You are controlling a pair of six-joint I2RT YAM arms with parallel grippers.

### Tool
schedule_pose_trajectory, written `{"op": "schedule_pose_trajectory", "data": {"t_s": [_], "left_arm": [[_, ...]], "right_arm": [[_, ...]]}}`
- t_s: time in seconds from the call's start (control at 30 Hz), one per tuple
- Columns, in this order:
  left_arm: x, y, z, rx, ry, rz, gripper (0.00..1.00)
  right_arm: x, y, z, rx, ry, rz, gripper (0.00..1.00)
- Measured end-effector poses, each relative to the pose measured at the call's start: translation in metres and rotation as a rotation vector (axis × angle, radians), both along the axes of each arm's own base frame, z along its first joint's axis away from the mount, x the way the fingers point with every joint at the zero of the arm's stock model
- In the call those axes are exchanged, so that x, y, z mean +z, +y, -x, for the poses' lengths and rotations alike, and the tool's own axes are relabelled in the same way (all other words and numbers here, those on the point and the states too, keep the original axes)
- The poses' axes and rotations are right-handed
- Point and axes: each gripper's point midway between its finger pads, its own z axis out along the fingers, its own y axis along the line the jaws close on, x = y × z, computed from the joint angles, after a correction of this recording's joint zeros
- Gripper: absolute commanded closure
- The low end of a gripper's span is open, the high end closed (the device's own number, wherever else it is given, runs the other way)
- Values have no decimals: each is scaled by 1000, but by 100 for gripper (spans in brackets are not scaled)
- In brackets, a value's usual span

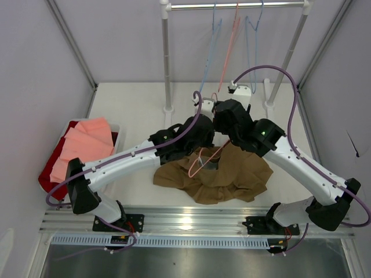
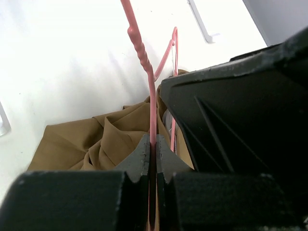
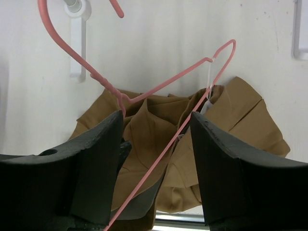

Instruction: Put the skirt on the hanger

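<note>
While the skirt (image 1: 214,179) lies crumpled, left fingers (image 2: 139,159): clenched on the hanger (image 2: 153,110), holding it raised over the cloth.
Right fingers (image 3: 96,159): spread, empty, straddling the wire, probably to thread the skirt.

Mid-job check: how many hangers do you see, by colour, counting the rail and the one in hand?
Pink: 2, the rail hanger on the rail and the held hanger in the left gripper.
Blue: 2, blue hangers, both on the rail.
Total: 4.
</note>
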Motion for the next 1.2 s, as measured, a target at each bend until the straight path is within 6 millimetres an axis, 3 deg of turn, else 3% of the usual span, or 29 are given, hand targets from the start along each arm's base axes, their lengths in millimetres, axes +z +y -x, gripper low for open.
{"op": "schedule_pose_trajectory", "data": {"t_s": [0.23,0.5,0.63,0.93,1.2], "left_arm": [[0,-4,6,-16,1,0,100],[3,-11,11,-41,1,20,100],[3,-11,10,-43,4,21,100],[2,-7,7,-33,6,16,100],[-5,-4,3,-21,11,8,100]], "right_arm": [[-6,-4,15,29,-25,-61,36],[3,-7,34,73,-77,-217,33],[6,-2,28,74,-84,-252,33],[-18,0,10,31,-37,-228,35],[-25,5,1,26,-28,-226,37]]}}
